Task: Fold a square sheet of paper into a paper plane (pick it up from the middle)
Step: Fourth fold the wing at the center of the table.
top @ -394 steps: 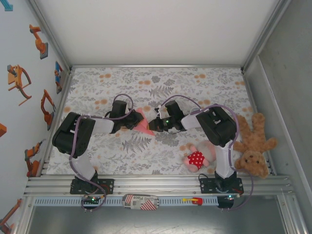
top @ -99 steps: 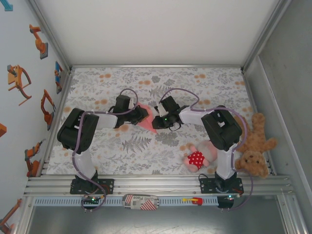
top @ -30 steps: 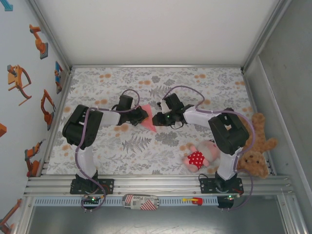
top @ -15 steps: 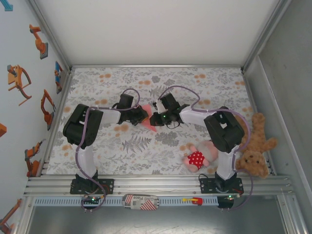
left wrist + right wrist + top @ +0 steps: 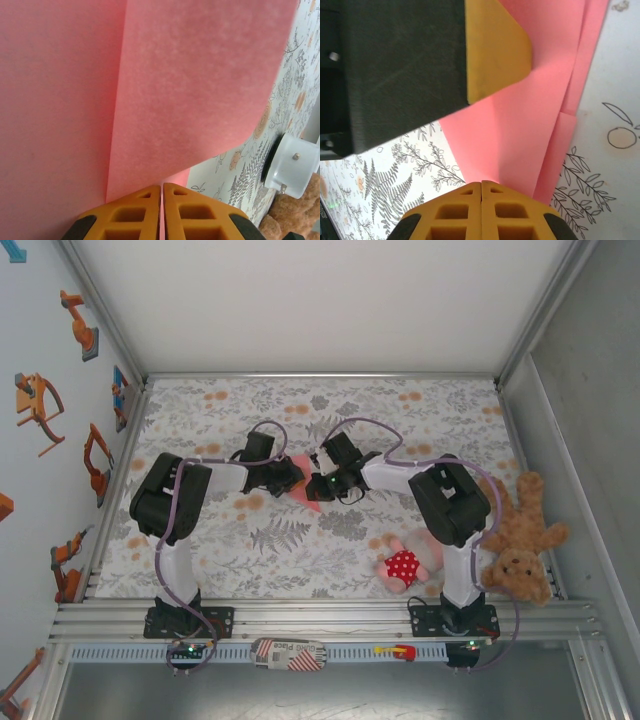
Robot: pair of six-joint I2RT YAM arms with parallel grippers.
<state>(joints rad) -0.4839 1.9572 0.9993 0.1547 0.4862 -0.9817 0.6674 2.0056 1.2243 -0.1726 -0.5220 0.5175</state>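
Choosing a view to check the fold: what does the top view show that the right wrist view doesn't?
Top: the doll and the teddy near the table's right side. Right wrist: the paper's stacked fold edges up close, with the right gripper shut on it. Both: pink paper on the floral table.

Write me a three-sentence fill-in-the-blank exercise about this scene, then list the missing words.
The left end effector and the right end effector are both shut on the folded ____ paper. The plush doll is dressed in dotted ____. The brown teddy bear lies at the ____ edge of the table.
Missing words: pink; red; right.
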